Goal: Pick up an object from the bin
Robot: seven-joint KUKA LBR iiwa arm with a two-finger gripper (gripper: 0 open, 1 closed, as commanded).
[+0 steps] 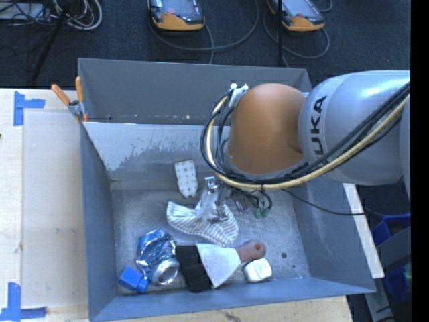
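Camera view: looks down into the grey metal bin [100,206], with the arm reaching in from the right.
Tool [216,206]: low in the middle of the bin, under the arm's orange dome cover [265,136] and its loops of cable.
Tool state: cannot tell whether it is released or clenched; its metal tip is pressed among folds of cloth and partly shadowed by the wrist.
Tool contact: its tip meets the far edge of a striped white-and-grey cloth [209,230], which bunches upward just there.
Task's thing: the striped cloth lies crumpled on the bin floor near the middle, spreading from under the tool toward the near side and a little left.
Bin, far of the cloth: a small white perforated tile [186,178] leans on the sloping far wall, just left of the tool and apart from it.
Bin, near-left corner: a crushed blue and silver can [157,253], with a small blue block [134,278] touching its near-left side.
Bin, near side: a black oblong block [194,268] beside the can, touching a white wedge-shaped piece [218,263] that runs to a reddish-brown rounded end [252,250].
Bin, near-right: a small white rounded piece [257,270], just beside the reddish-brown end.
Spacing: the near-side row of things lies just beyond the cloth's near edge, well below the tool.
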